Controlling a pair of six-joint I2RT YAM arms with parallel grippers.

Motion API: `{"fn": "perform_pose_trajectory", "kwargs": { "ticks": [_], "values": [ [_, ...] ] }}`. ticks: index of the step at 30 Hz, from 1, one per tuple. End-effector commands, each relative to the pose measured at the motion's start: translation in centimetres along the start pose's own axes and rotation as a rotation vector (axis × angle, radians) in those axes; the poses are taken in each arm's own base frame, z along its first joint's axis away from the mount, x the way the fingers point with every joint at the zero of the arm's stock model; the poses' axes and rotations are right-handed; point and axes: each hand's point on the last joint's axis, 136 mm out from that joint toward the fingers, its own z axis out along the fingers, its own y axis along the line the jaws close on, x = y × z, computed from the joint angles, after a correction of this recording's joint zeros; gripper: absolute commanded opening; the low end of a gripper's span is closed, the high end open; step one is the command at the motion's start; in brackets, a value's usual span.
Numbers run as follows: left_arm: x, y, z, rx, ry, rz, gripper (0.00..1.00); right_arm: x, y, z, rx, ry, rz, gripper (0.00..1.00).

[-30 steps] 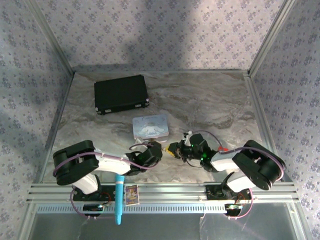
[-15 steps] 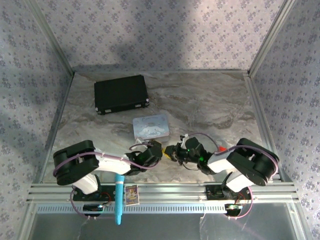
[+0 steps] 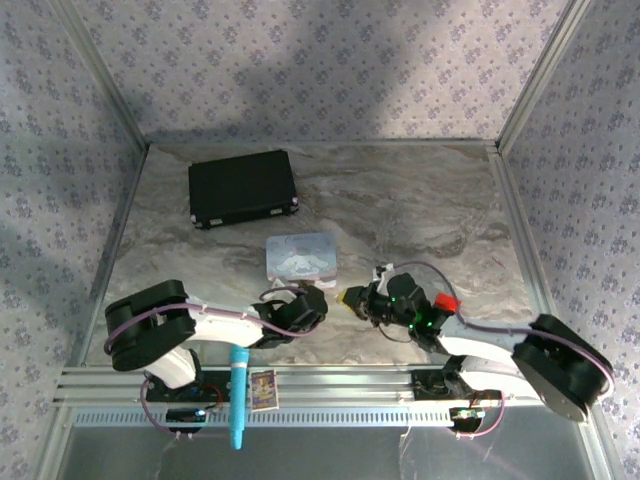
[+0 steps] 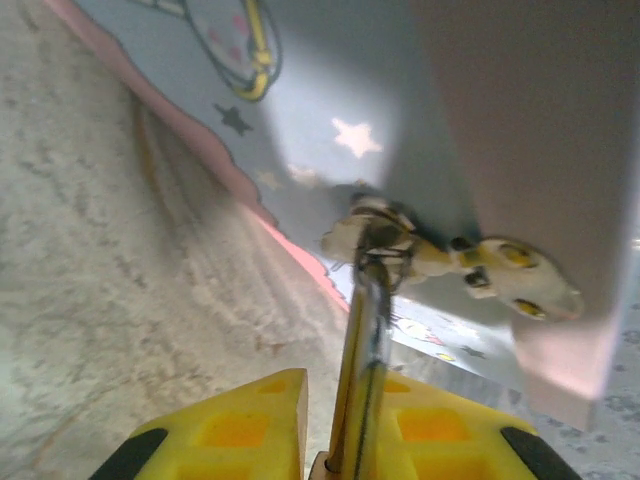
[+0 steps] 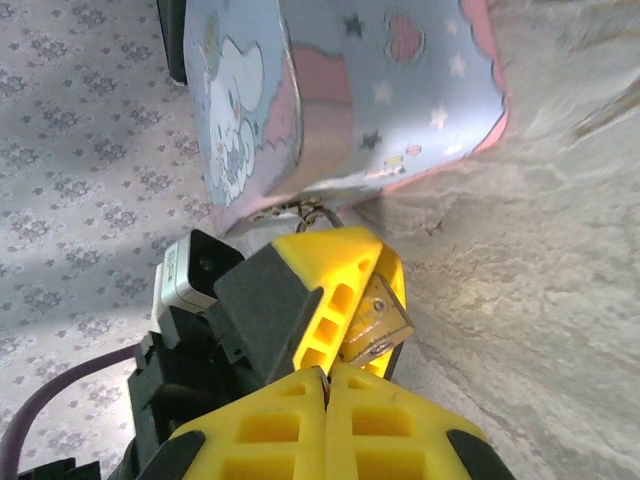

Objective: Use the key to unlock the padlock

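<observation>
Your left gripper (image 4: pixel 345 400) is loosely around the padlock (image 5: pixel 377 322) at the clasp of the pastel tin (image 3: pixel 301 255), while just right of it your right gripper (image 5: pixel 326 378) has its fingers pressed together.

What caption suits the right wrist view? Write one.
Shut yellow right pincer beside small brass-gold padlock, below pastel cartoon-printed tin.

The small brass padlock (image 5: pixel 376 320) sits loosely in the left gripper (image 4: pixel 350 400), standing near upright, its flat body edge-on to the left wrist camera. Its thin shackle (image 5: pixel 313 212) meets the clasp (image 4: pixel 440 255) on the pastel tin (image 5: pixel 380 90)
</observation>
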Motion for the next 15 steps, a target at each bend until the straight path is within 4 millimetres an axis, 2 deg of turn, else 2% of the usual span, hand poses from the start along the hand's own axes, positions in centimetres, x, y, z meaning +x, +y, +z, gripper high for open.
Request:
{"fn": "perform_pose_trajectory", "kwargs": {
  "ticks": [1,6,7,11,12,15],
  "values": [
    [-0.1,2.8,-0.5,-0.122,0.006,0.035,0.22,-0.8,-2.5,-1.0,0.147,-0.02,-0.054,0.0],
    [-0.6,5.4,-0.8,-0.178,0.01,0.024,0.28,-1.3,-2.5,-1.6,0.154,-0.019,-0.064,0.0],
    [-0.7,5.8,-0.8,-0.186,0.01,0.027,0.33,-1.3,-2.4,-1.5,0.155,-0.016,-0.069,0.0],
    [-1.3,6.1,-1.7,-0.204,-0.014,0.06,0.43,-1.3,-2.1,-1.1,0.152,-0.003,-0.085,0.0],
    [-1.6,6.1,-2.0,-0.208,-0.023,0.068,0.48,-1.3,-2.0,-1.0,0.15,-0.001,-0.088,0.0],
    [-2.9,5.9,-3.5,-0.211,-0.078,0.112,0.77,-1.3,-1.2,-0.8,0.13,0.004,-0.123,0.0]
  ]
}}
